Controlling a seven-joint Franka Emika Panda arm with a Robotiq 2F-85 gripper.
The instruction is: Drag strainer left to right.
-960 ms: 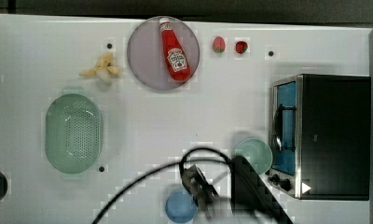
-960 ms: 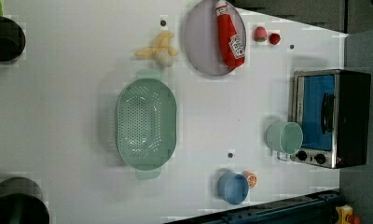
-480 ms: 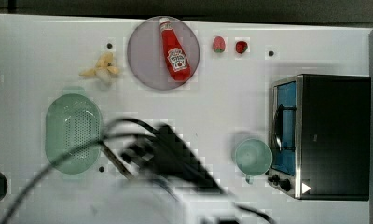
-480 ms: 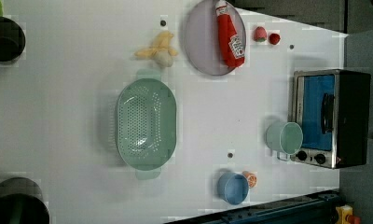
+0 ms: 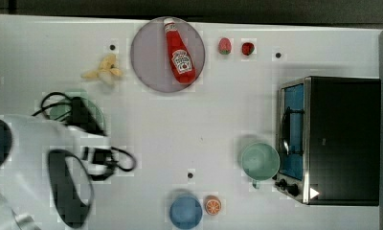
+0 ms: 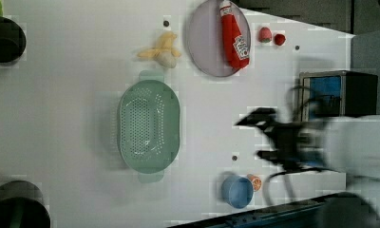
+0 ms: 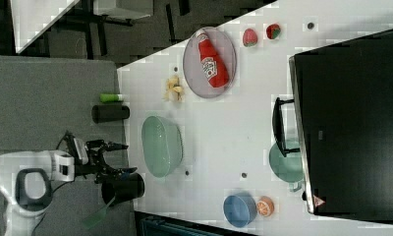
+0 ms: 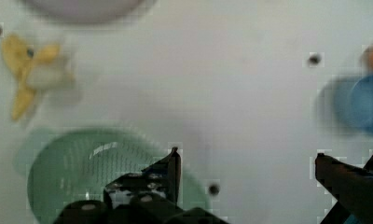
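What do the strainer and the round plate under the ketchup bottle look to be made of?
The strainer looks like moulded plastic: pale green, opaque, thick rounded rim, neat rows of small holes, a soft sheen. The plate is a smooth greyish-pink disc with a matte look; plastic or glazed ceramic, I cannot tell which.

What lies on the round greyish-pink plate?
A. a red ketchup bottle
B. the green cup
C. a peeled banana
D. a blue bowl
A: the red ketchup bottle lies on its side across the plate, while the banana lies on the table beside the plate, and the blue bowl and green cup stand elsewhere on the table.
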